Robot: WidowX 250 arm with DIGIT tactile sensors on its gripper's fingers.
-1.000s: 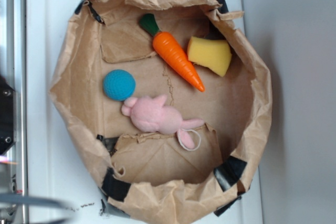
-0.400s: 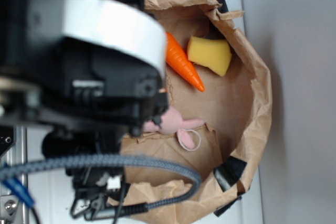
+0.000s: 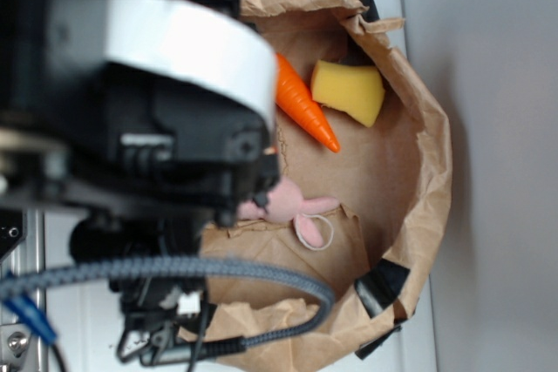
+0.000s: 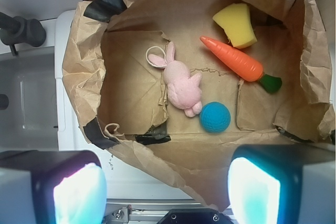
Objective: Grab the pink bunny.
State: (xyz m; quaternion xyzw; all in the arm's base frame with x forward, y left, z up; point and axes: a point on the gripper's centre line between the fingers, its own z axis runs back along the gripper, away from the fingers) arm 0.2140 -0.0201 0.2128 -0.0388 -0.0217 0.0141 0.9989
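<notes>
Pink bunny (image 4: 181, 85) lies in the paper bag (image 4: 84, 66) beside a teal ball (image 4: 214, 117); tool (image 4: 167, 192) spread wide — above it.

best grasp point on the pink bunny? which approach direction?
Grip the pink bunny across its rounded body, coming straight down from above. It lies flat on the paper bag floor, and the body is its thickest part. The ears and thin white loop are too floppy to hold. Close across the narrow width, staying clear of the teal ball by its lower end. The gripper looks open.
</notes>
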